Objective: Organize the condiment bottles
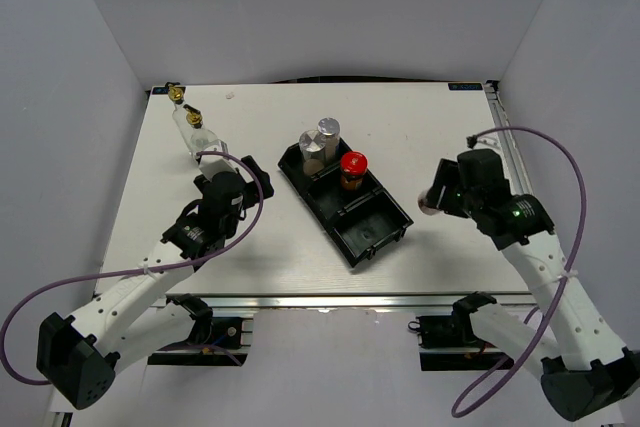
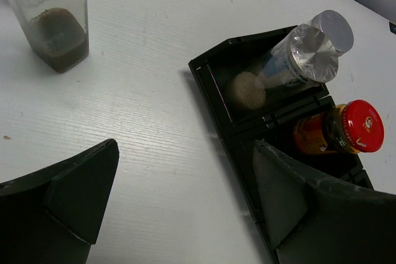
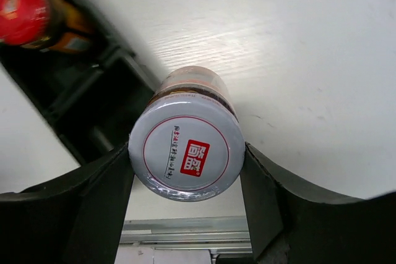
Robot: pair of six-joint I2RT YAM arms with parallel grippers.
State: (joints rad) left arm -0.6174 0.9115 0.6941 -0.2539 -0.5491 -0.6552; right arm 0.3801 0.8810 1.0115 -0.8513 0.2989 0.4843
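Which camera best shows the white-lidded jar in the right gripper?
The right wrist view: the white-lidded jar fills the centre, lid label visible, clamped between the right gripper fingers. The top external view shows only a sliver of the jar beside the gripper. The left wrist view misses it.

Left arm: runs up from its base toward the left side of the black tray [image 1: 368,232]. left gripper [image 1: 228,169] [image 2: 185,153] sits just left of the tray's far end, jaws wide apart with nothing between them, fingers [image 2: 74,196] angled toward the tray.
Right arm: elbow bent, wrist right of the tray's near end. right gripper [image 1: 435,199] [image 3: 185,153] points back at the tray, both fingers [image 3: 93,202] pressed against the sides of the white-lidded jar [image 3: 192,134].
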